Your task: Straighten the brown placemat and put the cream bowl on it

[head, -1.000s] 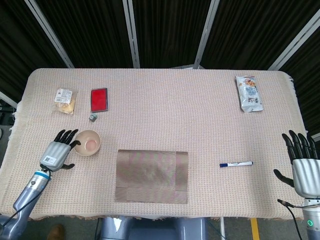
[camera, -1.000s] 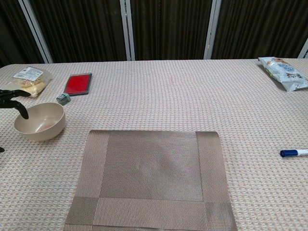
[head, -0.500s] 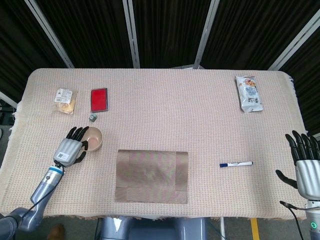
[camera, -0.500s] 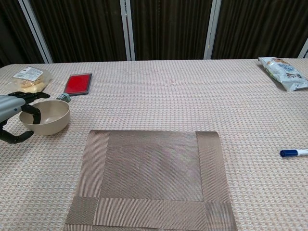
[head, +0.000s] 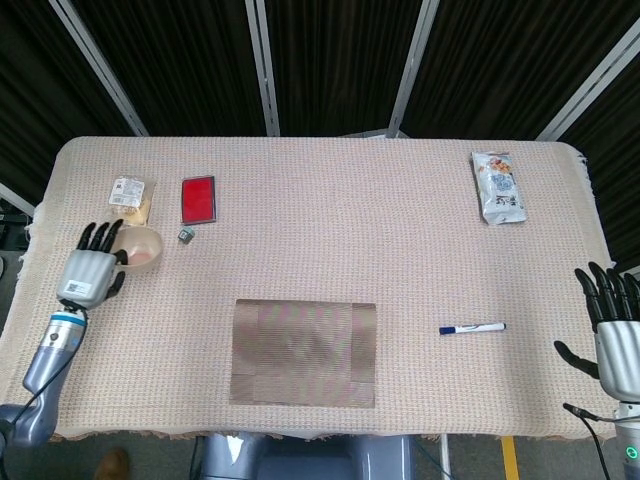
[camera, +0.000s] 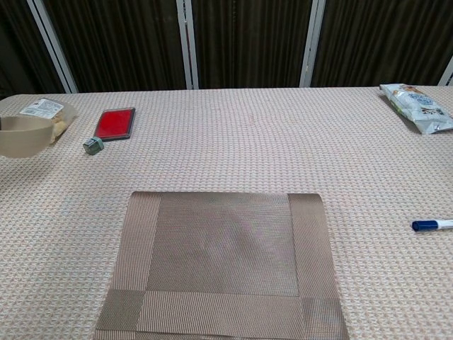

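The round cream bowl [head: 140,249] has shifted further left of the brown woven placemat [head: 304,352], the left hand [head: 88,272] with its fingers [head: 106,237] gripping its rim. The right hand [head: 617,333] hangs with fingers spread, right of the placemat.

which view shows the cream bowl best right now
The head view: the whole cream bowl shows, with the left hand at its rim. The chest view catches it only at the left frame edge, part cut off, no hand visible.

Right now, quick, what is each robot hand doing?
Left hand: holding the cream bowl by its rim, lifted off the table.
Right hand: open, fingers spread, holding nothing.
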Tool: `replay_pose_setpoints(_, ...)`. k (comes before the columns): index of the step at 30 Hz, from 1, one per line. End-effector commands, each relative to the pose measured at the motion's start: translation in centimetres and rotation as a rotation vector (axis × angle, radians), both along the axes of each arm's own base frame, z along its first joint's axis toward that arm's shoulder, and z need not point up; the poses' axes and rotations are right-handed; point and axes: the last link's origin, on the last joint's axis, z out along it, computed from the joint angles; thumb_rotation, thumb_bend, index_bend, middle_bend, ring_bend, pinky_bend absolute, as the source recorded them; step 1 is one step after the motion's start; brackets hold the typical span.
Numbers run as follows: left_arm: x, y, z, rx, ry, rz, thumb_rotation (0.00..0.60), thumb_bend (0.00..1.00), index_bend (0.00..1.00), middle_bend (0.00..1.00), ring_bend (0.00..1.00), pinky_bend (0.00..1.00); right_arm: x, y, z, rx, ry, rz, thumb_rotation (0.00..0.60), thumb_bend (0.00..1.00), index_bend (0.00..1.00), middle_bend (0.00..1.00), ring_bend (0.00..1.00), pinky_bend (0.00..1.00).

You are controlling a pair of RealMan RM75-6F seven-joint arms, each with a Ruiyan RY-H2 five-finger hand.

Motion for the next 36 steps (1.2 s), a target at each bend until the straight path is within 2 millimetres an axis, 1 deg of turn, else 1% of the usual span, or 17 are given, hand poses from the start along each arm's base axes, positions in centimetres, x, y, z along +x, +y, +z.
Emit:
replay_pose_setpoints(1,-2.1,0.2,2.0,0.044,0.023,0.065,0.6,0.46,0.67,0.0,0.0,0.0,0.1,0.0,-0.2,0.005,0.002,0.003,0.6,0.0,0.0,0.0,0.0,0.0)
replay_pose_setpoints(5,-4.1,-0.1,2.1,0.043,0.019,0.12,0.6,0.46,0.67,0.0,0.0,0.0,0.3,-0.1,-0.5,0.019,-0.003,0.002,0.6,0.0,0.0,0.0,0.0,0.0)
replay_pose_setpoints(8,-4.5,-0.1,1.6,0.031,0.005,0.134,0.6,0.45,0.65,0.0,0.0,0.0,0.3,-0.1,-0.5,0.018,0.002,-0.001,0.6,0.0,0.0,0.0,0.0,0.0)
replay_pose_setpoints(11,-4.5,-0.2,1.1,0.015,-0.005,0.134,0.6,0.4,0.55,0.0,0.0,0.0,0.3,-0.2,-0.7,0.021,0.003,-0.003,0.6,0.0,0.0,0.0,0.0,0.0)
replay_pose_setpoints(12,-4.5,-0.3,0.9,0.008,-0.009,0.133,0.6,0.34,0.44,0.0,0.0,0.0,0.3,-0.2,-0.7,0.021,0.005,-0.005,0.6,0.0,0.0,0.0,0.0,0.0)
replay_pose_setpoints(13,-4.4,-0.4,0.7,-0.001,-0.011,0.131,0.6,0.25,0.28,0.0,0.0,0.0,0.3,-0.2,-0.7,0.021,0.006,-0.006,0.6,0.0,0.0,0.0,0.0,0.0)
replay_pose_setpoints(15,-4.2,-0.6,0.6,-0.017,-0.016,0.124,0.6,0.08,0.06,0.0,0.0,0.0,0.3,-0.2,-0.7,0.02,0.006,-0.008,0.6,0.0,0.0,0.0,0.0,0.0)
replay_pose_setpoints(16,-3.9,-0.7,0.6,-0.019,-0.025,0.114,0.6,0.02,0.01,0.0,0.0,0.0,0.2,-0.2,-0.7,0.019,0.007,-0.009,0.6,0.0,0.0,0.0,0.0,0.0)
replay_pose_setpoints(18,-3.1,-1.0,0.6,-0.022,-0.056,0.085,0.6,0.0,0.0,0.0,0.0,0.0,0.2,-0.2,-0.7,0.018,0.007,-0.01,0.6,0.0,0.0,0.0,0.0,0.0)
replay_pose_setpoints(21,-1.0,-1.9,0.6,-0.048,-0.116,-0.01,0.6,0.0,0.03,0.0,0.0,0.0,0.1,-0.2,-0.6,0.017,0.006,-0.013,0.6,0.0,0.0,0.0,0.0,0.0)
replay_pose_setpoints(24,1.4,-3.2,0.2,-0.113,-0.163,-0.127,0.6,0.0,0.12,0.0,0.0,0.0,0.1,-0.2,-0.5,0.016,0.005,-0.013,0.6,0.0,0.0,0.0,0.0,0.0)
replay_pose_setpoints(26,3.4,-4.4,-0.5,-0.182,-0.204,-0.214,0.6,0.0,0.19,0.0,0.0,0.0,0.1,-0.1,-0.5,0.016,0.001,-0.01,0.6,0.0,0.0,0.0,0.0,0.0)
replay_pose_setpoints(27,4.6,-5.1,-1.1,-0.222,-0.223,-0.26,0.6,0.0,0.24,0.0,0.0,0.0,0.2,-0.1,-0.5,0.016,-0.001,-0.008,0.6,0.0,0.0,0.0,0.0,0.0)
replay_pose_setpoints(29,5.8,-6.1,-2.0,-0.274,-0.246,-0.309,0.6,0.0,0.29,0.0,0.0,0.0,0.2,-0.1,-0.5,0.015,-0.001,-0.006,0.6,0.0,0.0,0.0,0.0,0.0)
replay_pose_setpoints(30,7.0,-7.0,-3.1,-0.331,-0.264,-0.352,0.6,0.0,0.31,0.0,0.0,0.0,0.2,-0.1,-0.5,0.016,-0.002,-0.006,0.6,0.0,0.0,0.0,0.0,0.0)
replay_pose_setpoints(33,9.0,-9.0,-5.5,-0.447,-0.288,-0.407,0.6,0.0,0.33,0.0,0.0,0.0,0.2,0.0,-0.4,0.017,0.0,-0.006,0.6,0.0,0.0,0.0,0.0,0.0)
replay_pose_setpoints(36,10.2,-10.3,-7.5,-0.52,-0.288,-0.445,0.6,0.0,0.34,0.0,0.0,0.0,0.1,0.0,-0.3,0.013,-0.001,-0.008,0.6,0.0,0.0,0.0,0.0,0.0)
